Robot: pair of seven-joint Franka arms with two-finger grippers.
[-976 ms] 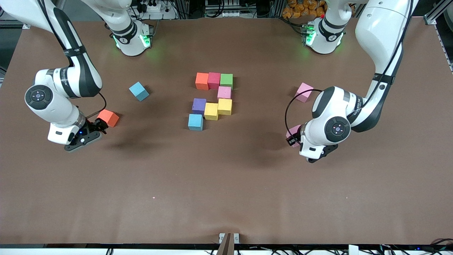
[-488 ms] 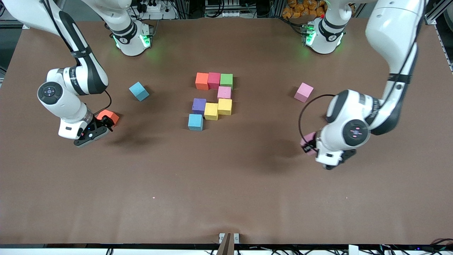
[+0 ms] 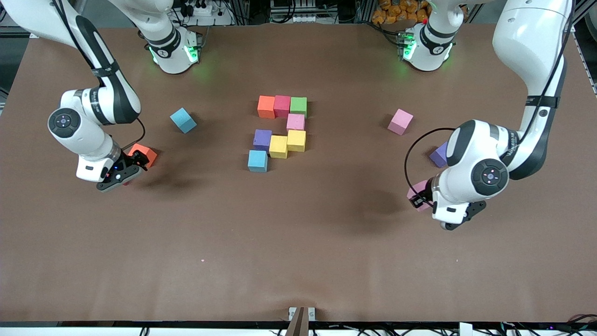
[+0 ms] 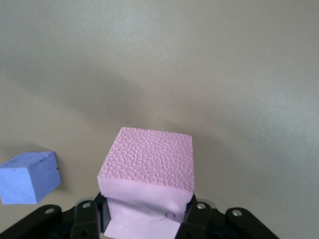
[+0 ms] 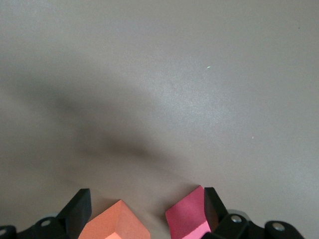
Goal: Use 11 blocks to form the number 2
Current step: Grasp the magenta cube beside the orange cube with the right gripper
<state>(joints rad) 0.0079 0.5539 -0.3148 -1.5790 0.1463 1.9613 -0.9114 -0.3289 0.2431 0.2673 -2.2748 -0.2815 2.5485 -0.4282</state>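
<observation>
Several blocks form a partial figure mid-table: orange (image 3: 266, 106), red (image 3: 281, 105) and green (image 3: 298, 106) in a row, a pink one (image 3: 295, 122), purple (image 3: 262, 139), two yellow (image 3: 278, 146), and light blue (image 3: 257, 160). My left gripper (image 3: 416, 197) (image 4: 147, 219) is shut on a pink block (image 3: 418, 188) (image 4: 147, 167) over the table by a loose purple block (image 3: 439, 154) (image 4: 30, 177). My right gripper (image 3: 138, 162) (image 5: 145, 211) stands open and low at a loose orange block (image 3: 142, 154) (image 5: 114, 226). A red block (image 5: 188, 216) also shows between its fingers.
A loose light blue block (image 3: 183, 120) lies toward the right arm's end, farther from the front camera than the orange one. A loose pink block (image 3: 401, 121) sits toward the left arm's end. Brown table (image 3: 298, 242) stretches wide in front.
The left arm carried the pink block toward its own end of the table, uncovering the purple block. The right gripper came down toward the orange block, still open.
</observation>
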